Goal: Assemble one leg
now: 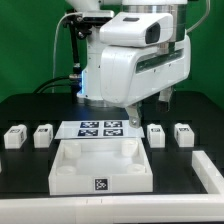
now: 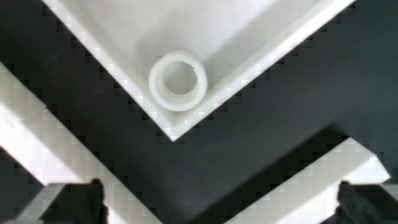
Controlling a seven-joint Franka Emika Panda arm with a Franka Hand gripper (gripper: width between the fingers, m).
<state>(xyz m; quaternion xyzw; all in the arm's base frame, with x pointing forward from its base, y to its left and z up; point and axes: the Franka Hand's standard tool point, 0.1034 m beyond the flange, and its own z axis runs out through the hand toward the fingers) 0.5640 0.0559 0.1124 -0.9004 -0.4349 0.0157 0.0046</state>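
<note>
Four small white legs with tags stand in a row on the black table: two at the exterior view's left (image 1: pixel 14 136) (image 1: pixel 43 133) and two at its right (image 1: pixel 156 134) (image 1: pixel 183 133). My gripper (image 1: pixel 148 110) hangs above the table by the right front corner of the large white tray-like part (image 1: pixel 100 178), away from all the legs. In the wrist view the gripper (image 2: pixel 217 206) is open and empty. Its dark fingertips (image 2: pixel 68 205) stand wide apart above a corner of the tray-like part (image 2: pixel 231 40) with its round socket (image 2: pixel 178 80). No leg shows in the wrist view.
The marker board (image 1: pixel 100 127) lies flat between the two pairs of legs, behind the tray-like part. A white bar (image 1: pixel 207 170) lies at the exterior view's right front. The arm's bulky white body (image 1: pixel 135 60) hides the middle back of the table.
</note>
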